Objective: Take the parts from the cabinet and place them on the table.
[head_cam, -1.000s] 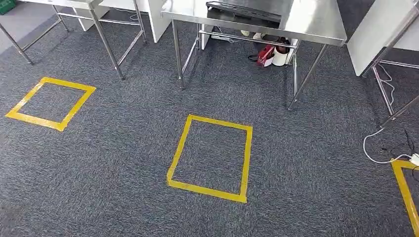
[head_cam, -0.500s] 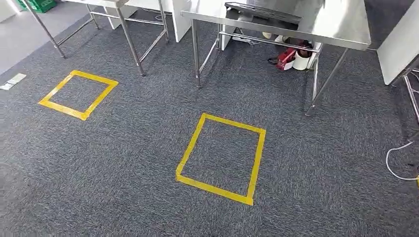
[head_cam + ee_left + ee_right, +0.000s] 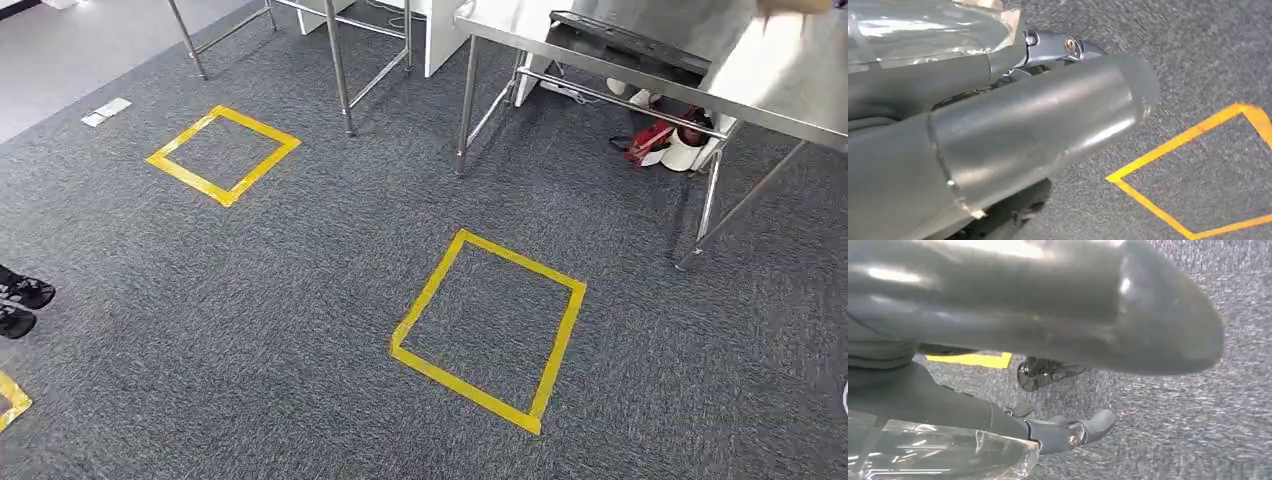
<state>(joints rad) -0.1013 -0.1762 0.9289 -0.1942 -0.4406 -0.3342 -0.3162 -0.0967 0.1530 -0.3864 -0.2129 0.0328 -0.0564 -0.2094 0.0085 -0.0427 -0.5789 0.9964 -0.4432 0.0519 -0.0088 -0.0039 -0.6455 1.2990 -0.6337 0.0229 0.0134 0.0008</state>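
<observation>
You are on the open carpet with the head camera looking down at a yellow tape square [image 3: 428,291] just ahead. A second tape square [image 3: 190,180] lies further off to your left, and a stainless steel table [image 3: 790,85] stands beyond to your right with a red bag and a white item on the floor beneath it. Dark feet [image 3: 22,305] stand at the left edge, so mind that side. The left hand [image 3: 998,105] hangs over the carpet with its thick thumb across the wrist camera. A sheet of clear plastic [image 3: 923,30] lies against the darker fingers behind the thumb. The right hand [image 3: 1023,335] looks much the same, with clear plastic [image 3: 938,455] by its fingers. That plastic is the arms' own wrapping, and both hands are fully open and holding nothing. My reading is that you are between stations, and nothing here shows a part set down on a table. The whole fetch is ahead of you.
</observation>
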